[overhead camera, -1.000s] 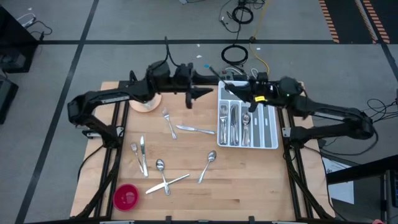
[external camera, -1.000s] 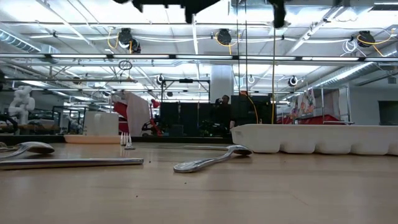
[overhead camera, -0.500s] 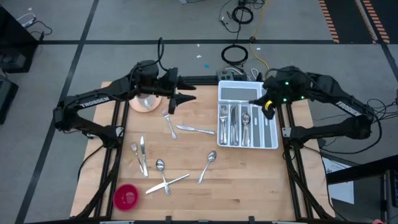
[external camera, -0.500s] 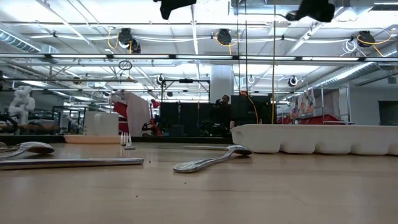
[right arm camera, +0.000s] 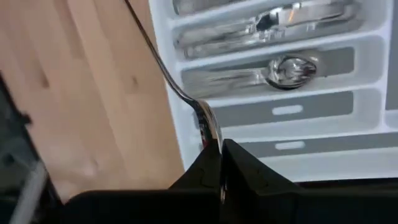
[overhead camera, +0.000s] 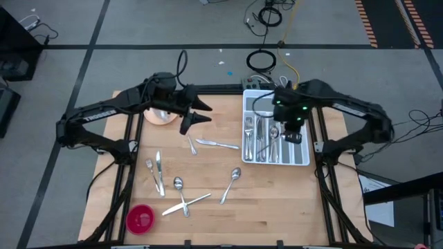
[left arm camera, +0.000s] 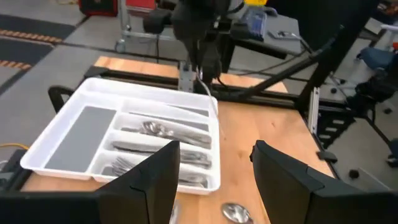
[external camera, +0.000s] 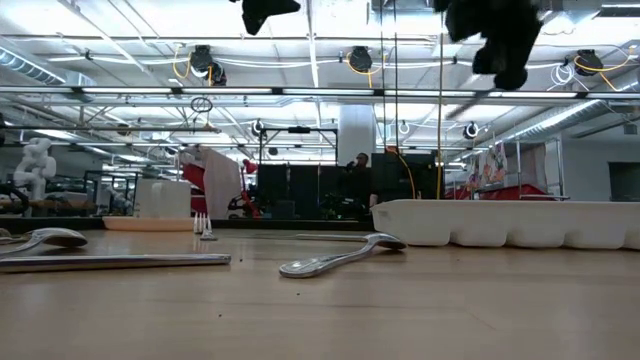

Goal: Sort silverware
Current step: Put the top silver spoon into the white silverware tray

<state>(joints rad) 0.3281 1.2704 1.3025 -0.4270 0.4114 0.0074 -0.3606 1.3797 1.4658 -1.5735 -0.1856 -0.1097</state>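
Note:
My right gripper point(overhead camera: 291, 133) hangs over the white cutlery tray point(overhead camera: 304, 155) and is shut on a slim silver spoon point(right arm camera: 163, 68). Several forks, spoons and knives lie in the tray's compartments point(right arm camera: 283, 65). My left gripper point(overhead camera: 199, 117) is open and hovers above the table's far middle, over a loose fork point(overhead camera: 188, 138); in its wrist view the fingers point(left arm camera: 160, 177) stand wide apart. More silverware lies flat on the wood: a knife point(overhead camera: 219, 144), a fork and knife pair point(overhead camera: 156, 171), a spoon point(overhead camera: 231, 184), and a crossed spoon and knife pair point(overhead camera: 185, 203). My right gripper pinches the spoon's wider end point(right arm camera: 206, 124) between its two shut fingers point(right arm camera: 239, 165). The fingers come from above, pointing down. The spoon is lifted clear, and its thin handle juts away from the fingers over the tray's edge and the wood.
A pink cup point(overhead camera: 140, 218) stands at the near left corner and a tan saucer point(overhead camera: 160, 115) lies under the left arm. In the low view a spoon point(external camera: 340, 258) and a knife point(external camera: 110, 261) lie in front. The near middle of the table has free wood.
The two grippers were close together at the table's far middle and have drawn apart. My right gripper swung out over the tray, turned and came down lower above it. My left gripper pulled back leftward, then moved a little toward the near edge.

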